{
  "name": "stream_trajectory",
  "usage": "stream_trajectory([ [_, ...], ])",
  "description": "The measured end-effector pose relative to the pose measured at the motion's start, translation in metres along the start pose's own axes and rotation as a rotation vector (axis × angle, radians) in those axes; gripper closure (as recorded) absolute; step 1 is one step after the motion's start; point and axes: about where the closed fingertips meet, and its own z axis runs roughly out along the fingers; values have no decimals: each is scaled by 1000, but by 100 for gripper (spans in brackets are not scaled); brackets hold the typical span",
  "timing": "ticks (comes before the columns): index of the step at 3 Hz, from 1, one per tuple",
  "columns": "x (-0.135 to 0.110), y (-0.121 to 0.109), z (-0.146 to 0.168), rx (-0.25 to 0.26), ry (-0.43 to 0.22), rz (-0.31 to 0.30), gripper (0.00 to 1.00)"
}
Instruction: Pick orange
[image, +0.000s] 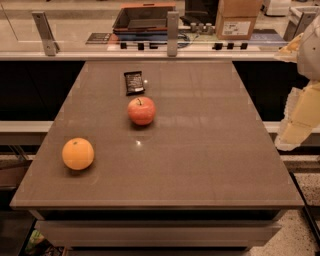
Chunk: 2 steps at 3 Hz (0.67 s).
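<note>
The round bumpy orange (78, 153) is sitting on the smooth table (200, 150) while the gripper (299, 120) is hanging beside the table, wide open

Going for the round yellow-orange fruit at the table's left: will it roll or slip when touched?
Probably rolls if nudged: the round yellow-orange orange sits free on the smooth brown tabletop. Its matte skin likely grips fairly well. The hand hangs at the table's right edge, far from it.
</note>
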Motion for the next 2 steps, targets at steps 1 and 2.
stream_trajectory([
  [1, 0, 0, 0, 0, 0, 0, 0],
  [2, -6, 2, 9, -3, -45, 17, 0],
])
